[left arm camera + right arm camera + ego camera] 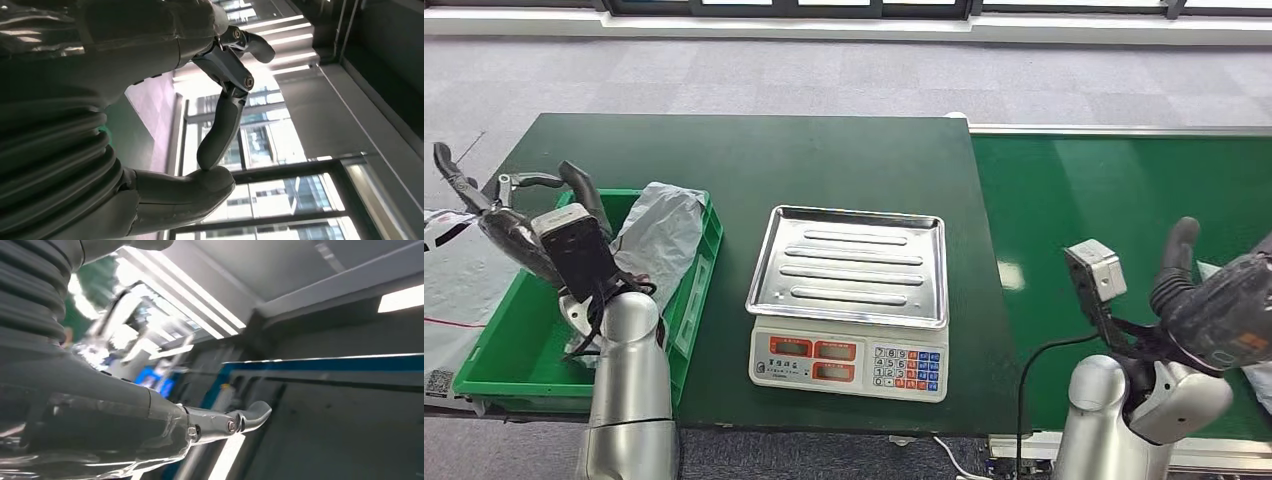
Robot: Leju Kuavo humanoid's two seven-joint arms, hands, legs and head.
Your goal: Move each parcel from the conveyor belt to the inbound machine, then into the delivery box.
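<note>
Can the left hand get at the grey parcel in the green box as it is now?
Probably yes. The left hand hovers empty above the green box, and the grey parcel lies uncovered just beside it, with nothing between them.

On front panel of the scale, lower middle of frame: digit keys 0–9 readable, small print above the displays too tiny to read. At lower left edge, a QR code label, not decodable.

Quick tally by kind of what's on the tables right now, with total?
Grey parcels: 1, in the crate
Green crates: 1
Scales: 1
White plastic packages: 1, left of the crate
Total: 4, not counting a white edge by the right hand that I cannot identify.
</note>
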